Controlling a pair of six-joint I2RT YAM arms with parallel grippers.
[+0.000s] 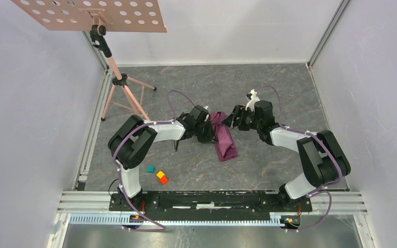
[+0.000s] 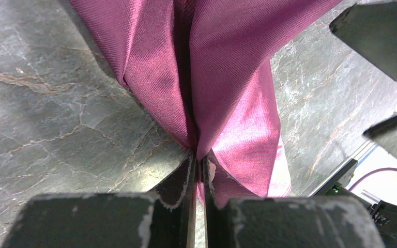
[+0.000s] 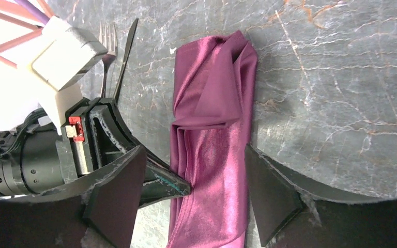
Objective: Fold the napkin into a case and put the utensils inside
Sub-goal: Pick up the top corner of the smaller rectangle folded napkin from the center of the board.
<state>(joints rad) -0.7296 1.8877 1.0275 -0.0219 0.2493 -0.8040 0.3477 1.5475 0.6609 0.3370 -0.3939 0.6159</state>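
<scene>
The plum-purple napkin (image 1: 224,137) lies folded into a long narrow strip on the grey marbled table. My left gripper (image 2: 199,161) is shut on a pinch of its edge, and the cloth rises in folds from the fingertips (image 2: 186,175). In the top view the left gripper (image 1: 210,133) sits at the strip's left side. My right gripper (image 3: 194,199) is open and hovers at the napkin's right edge. The left gripper's dark fingertip (image 3: 170,187) shows at the cloth's left edge. A fork (image 3: 106,39) and a knife (image 3: 127,49) lie side by side beyond it.
Teal (image 1: 150,168), yellow (image 1: 160,174) and orange (image 1: 164,180) blocks lie near the front left. A pink tripod stand (image 1: 124,92) with a perforated board stands at the back left. White walls close in the table on three sides.
</scene>
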